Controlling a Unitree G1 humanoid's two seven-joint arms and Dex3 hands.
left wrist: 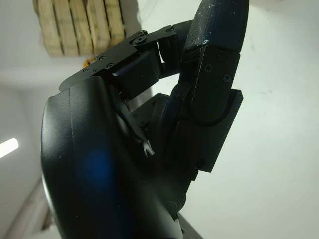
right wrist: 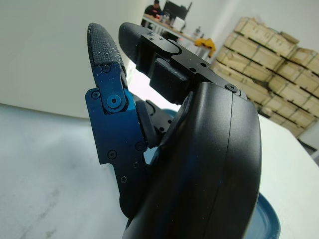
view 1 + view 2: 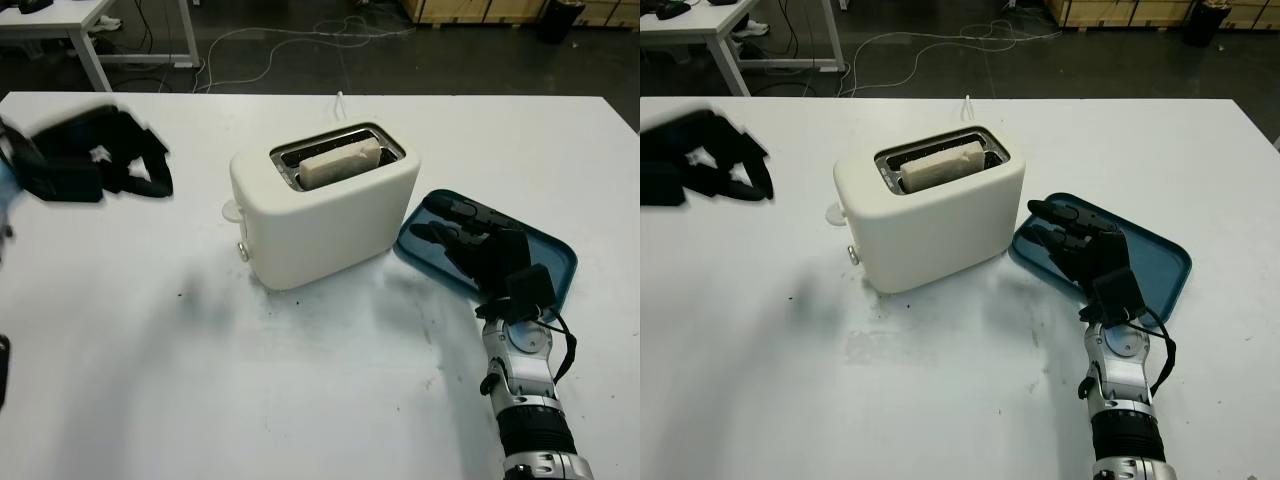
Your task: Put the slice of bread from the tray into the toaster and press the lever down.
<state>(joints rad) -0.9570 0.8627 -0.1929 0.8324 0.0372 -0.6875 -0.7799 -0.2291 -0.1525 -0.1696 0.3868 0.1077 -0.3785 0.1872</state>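
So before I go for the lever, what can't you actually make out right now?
- Lever: the toaster shows a white tab on its end and a small knob below it; whether the tab is the lever, and whether it is down, is unclear.
- Bread slice: its lower part is hidden inside the slot.
- Left hand: motion-blurred above the table's far left; finger pose unreadable.
- Tray: partly covered by the open right hand.

Right robot hand [image 3: 1080, 243]: matte black shell with three black segmented fingers [image 2: 103, 50], the fingertip pads finely textured, the link plates fastened by small round-headed screws. Right forearm [image 3: 1123, 400]: silver-grey metal housing with a circular joint cap, a ribbed black-and-silver collar beneath it, and a thin black cable looping along its side. Left robot hand [image 3: 90, 152]: black throughout, with a smooth rounded shell [image 1: 94, 179], angular finger links and recessed screws.
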